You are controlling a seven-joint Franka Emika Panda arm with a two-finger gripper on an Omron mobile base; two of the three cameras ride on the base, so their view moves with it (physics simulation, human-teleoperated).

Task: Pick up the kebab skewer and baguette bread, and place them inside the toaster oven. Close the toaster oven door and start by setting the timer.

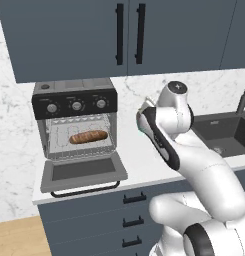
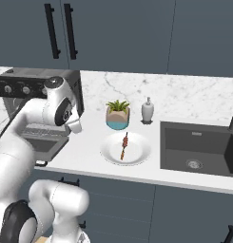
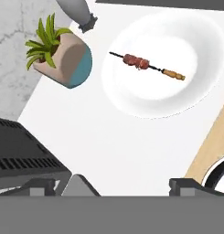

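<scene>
The toaster oven [image 1: 76, 125] stands at the left end of the white table [image 2: 89, 159], under the dark cupboards. The toaster oven door [image 1: 83, 172] is dropped flat open in front of it, and the baguette bread [image 1: 88, 136] lies on the wire rack inside. Further right, the kebab skewer [image 2: 124, 145] lies alone on a white plate [image 2: 137, 156] near the table's front edge. Behind the plate are a potted plant [image 2: 118, 115] and a grey soap dispenser [image 2: 147, 110], with the dark sink [image 2: 199, 148] to the right. The end effector [image 3: 122, 185] hangs above the bare table between oven and plate, its tips wide apart and holding nothing, the skewer well ahead of them.
</scene>
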